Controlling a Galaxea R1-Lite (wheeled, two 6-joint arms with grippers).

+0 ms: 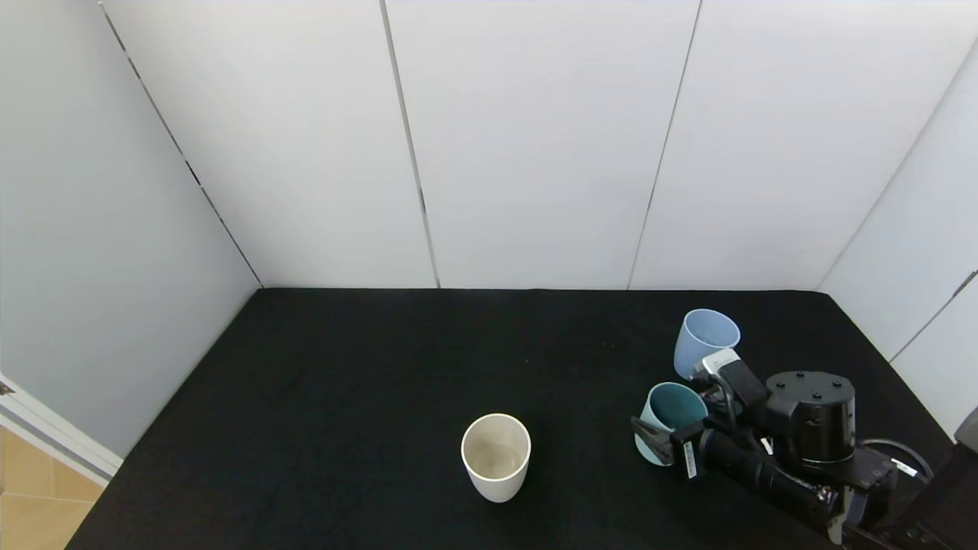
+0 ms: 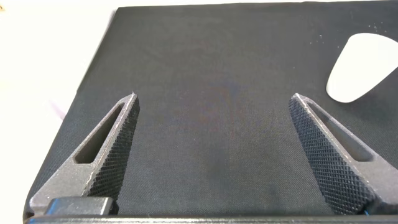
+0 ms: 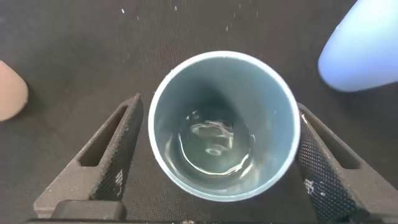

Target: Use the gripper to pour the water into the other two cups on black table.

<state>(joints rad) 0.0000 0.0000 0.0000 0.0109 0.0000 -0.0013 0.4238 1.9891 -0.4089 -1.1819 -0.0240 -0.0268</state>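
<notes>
My right gripper [image 1: 672,409] is open and straddles a teal-green tumbler [image 1: 663,428] standing on the black table [image 1: 344,382] at the right. In the right wrist view the two fingers [image 3: 118,149] flank that tumbler [image 3: 186,81], and the right gripper [image 3: 217,102] has its jaws spread about as wide as the rim. Water [image 3: 214,146] glints inside it. The light blue cup [image 1: 704,340] stands just behind, also in the right wrist view [image 3: 364,50]. The cream-white cup [image 1: 497,456] stands upright at centre front. My left gripper [image 2: 213,96] is open and empty over bare table.
White panel walls [image 1: 535,153] close off the table's back and sides. The cream cup shows at the edge of the left wrist view [image 2: 364,68] and of the right wrist view [image 3: 9,90]. The right arm's bulky black joint [image 1: 814,416] sits near the table's right edge.
</notes>
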